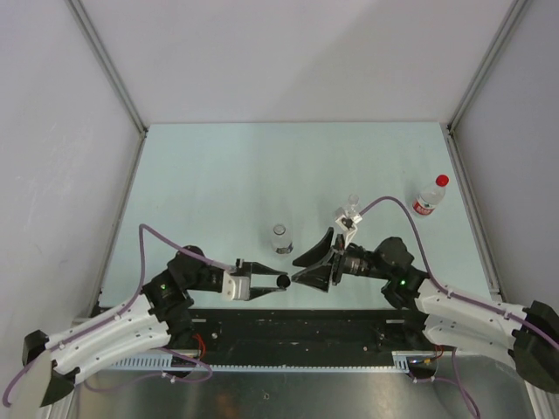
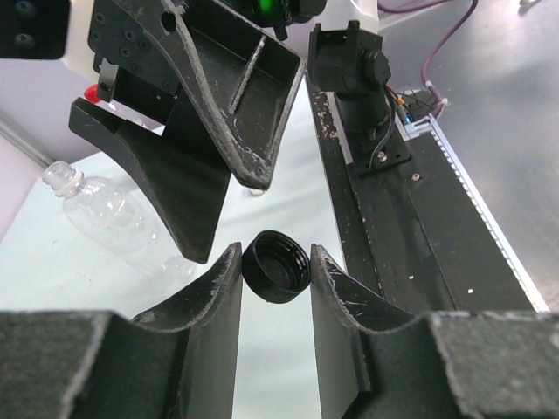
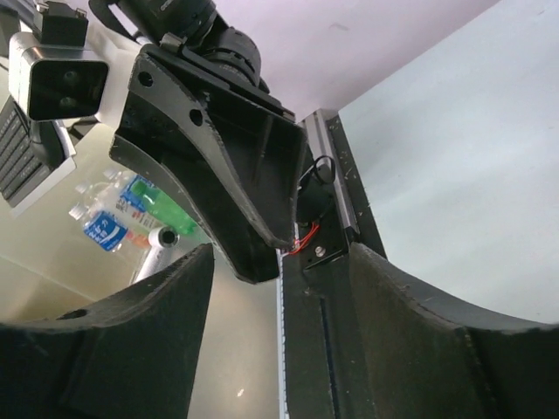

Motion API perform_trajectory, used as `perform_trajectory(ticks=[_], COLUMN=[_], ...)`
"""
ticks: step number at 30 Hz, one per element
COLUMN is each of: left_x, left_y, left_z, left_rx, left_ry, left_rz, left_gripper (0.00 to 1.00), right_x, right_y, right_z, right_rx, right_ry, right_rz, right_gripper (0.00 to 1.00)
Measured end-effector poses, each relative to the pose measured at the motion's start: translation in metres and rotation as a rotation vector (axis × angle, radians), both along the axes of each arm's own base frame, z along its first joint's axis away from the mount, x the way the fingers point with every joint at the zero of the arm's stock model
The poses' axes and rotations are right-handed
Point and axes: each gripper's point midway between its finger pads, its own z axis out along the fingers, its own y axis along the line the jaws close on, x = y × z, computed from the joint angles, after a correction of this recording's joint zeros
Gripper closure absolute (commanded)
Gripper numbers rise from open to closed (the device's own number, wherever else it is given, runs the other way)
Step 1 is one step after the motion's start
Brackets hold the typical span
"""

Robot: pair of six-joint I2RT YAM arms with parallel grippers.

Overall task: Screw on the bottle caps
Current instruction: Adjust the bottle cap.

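Left tool, lower centre of the top view, was pinched on the black cap. Both fingers touched its rim, and the cap hung clear of the bench. Right tool pointed straight at it from the right. Its jaws stood well apart with nothing between them, tips just beside the cap but not on it.

Step in hand, as I read it: pass the cap from the left tool to the right tool. To do it well:
- The right jaws should land on the two rim sides the left fingers leave free, square to the cap and not skewed.
- The left tool should let go only once the right one is firmly on.
- The cap shouldn't get twisted in the swap (small and slick, probably easy to flick out).

Cap pointing: its open threaded mouth faced mostly up, so its closed top faced the bench. Its axis ran across the left fingers and was roughly vertical. It will need turning mouth-down before it goes on a neck.

Bottles:
- An uncapped clear bottle at centre, just above the tools, seemed to stand upright.
- A second clear bottle sat right of centre, beside the right arm; I couldn't tell whether it was capped.
- The labelled bottle at upper right already had a red cap, with its long axis slanting to the upper right in frame.
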Motion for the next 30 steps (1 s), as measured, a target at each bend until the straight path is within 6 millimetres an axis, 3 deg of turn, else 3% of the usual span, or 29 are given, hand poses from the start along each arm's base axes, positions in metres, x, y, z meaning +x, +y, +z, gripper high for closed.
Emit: perform_trajectory(ticks=[4,8,15,17,26,30], left_x=[0.003,0.005,0.004,0.004,0.002,0.002], left_y=[-0.003,-0.004,-0.003,-0.003,-0.003,-0.003], left_z=[-0.008,-0.012,-0.008,-0.006,-0.005,-0.005], left_rx=[0.027,0.039,0.028,0.023,0.022,0.022], left_ry=[0.004,0.010,0.003,0.000,-0.001,0.000], left_rz=[0.002,0.006,0.007,0.007,-0.004,-0.006], left_gripper=[0.80,0.79,0.79,0.79,0.78,0.77], right_x=[-0.004,-0.007,-0.010,-0.011,-0.013,-0.014], right_y=[0.011,0.015,0.016,0.016,0.020,0.021], right_z=[-0.003,-0.004,-0.019,-0.023,-0.021,-0.017], right_rx=[-0.024,-0.034,-0.093,-0.110,-0.098,-0.082], right_ry=[-0.021,-0.041,-0.028,-0.018,-0.033,-0.048], right_rz=[0.029,0.046,0.054,0.053,0.054,0.054], right_gripper=[0.42,0.43,0.43,0.48,0.56,0.51])
